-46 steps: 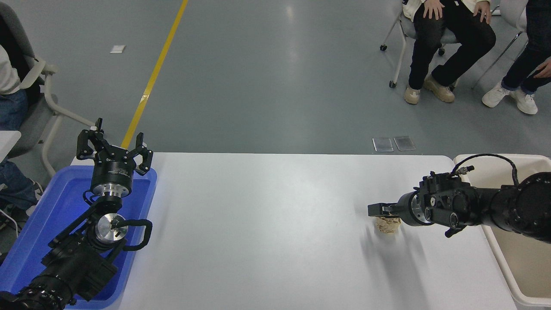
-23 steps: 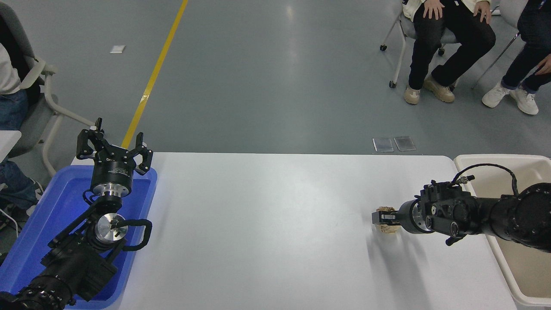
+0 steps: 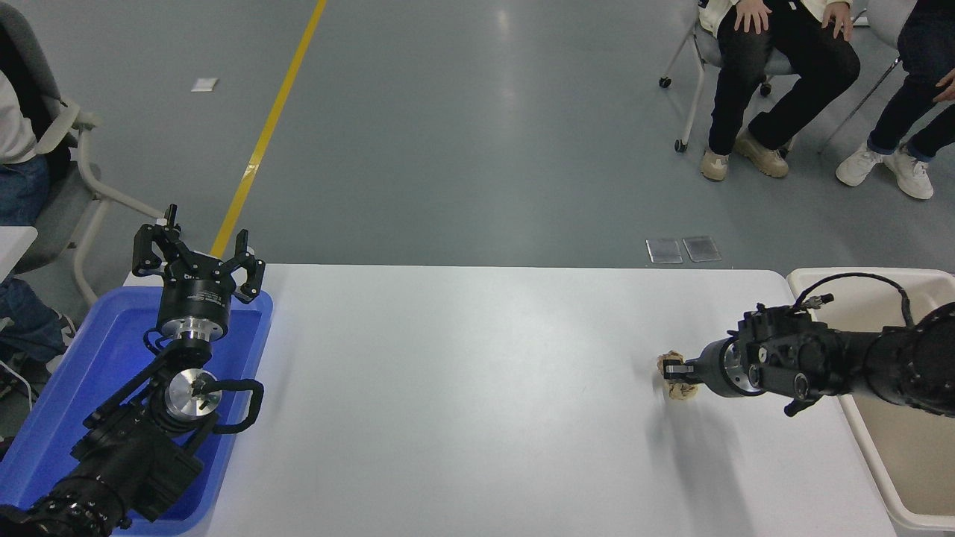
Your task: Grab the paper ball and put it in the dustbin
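Black and parked, my left arm fills the lower left corner, lying over the shallow blue tray (image 3: 45, 418) that sits at the table's left end. Its left gripper (image 3: 198, 257) points away from me above the tray's far rim, with the fingers spread apart and nothing between them.

Across the white table (image 3: 462, 388), my right arm comes in from the right edge and reaches leftward, low over the tabletop. The right gripper (image 3: 677, 369) has its fingers drawn in tight on the paper ball (image 3: 675, 379), a crumpled tan wad that shows above and below the black fingertips. From this angle I cannot tell whether the ball is touching the table or is just clear of it; a soft shadow lies on the surface right beneath it. The ball is on the right part of the table, near the dustbin (image 3: 869, 280) but apart from it.

That cream-beige bin stands against the table's right end, and my right arm crosses over its near-left rim.

Beyond the table is grey floor with a yellow line (image 3: 268, 127) running away from me. Farther off at the upper right, a person in dark trousers (image 3: 776, 67) sits on a wheeled chair, with another person's legs (image 3: 906, 119) beside. At the far left edge, someone else sits in a grey chair (image 3: 67, 171).
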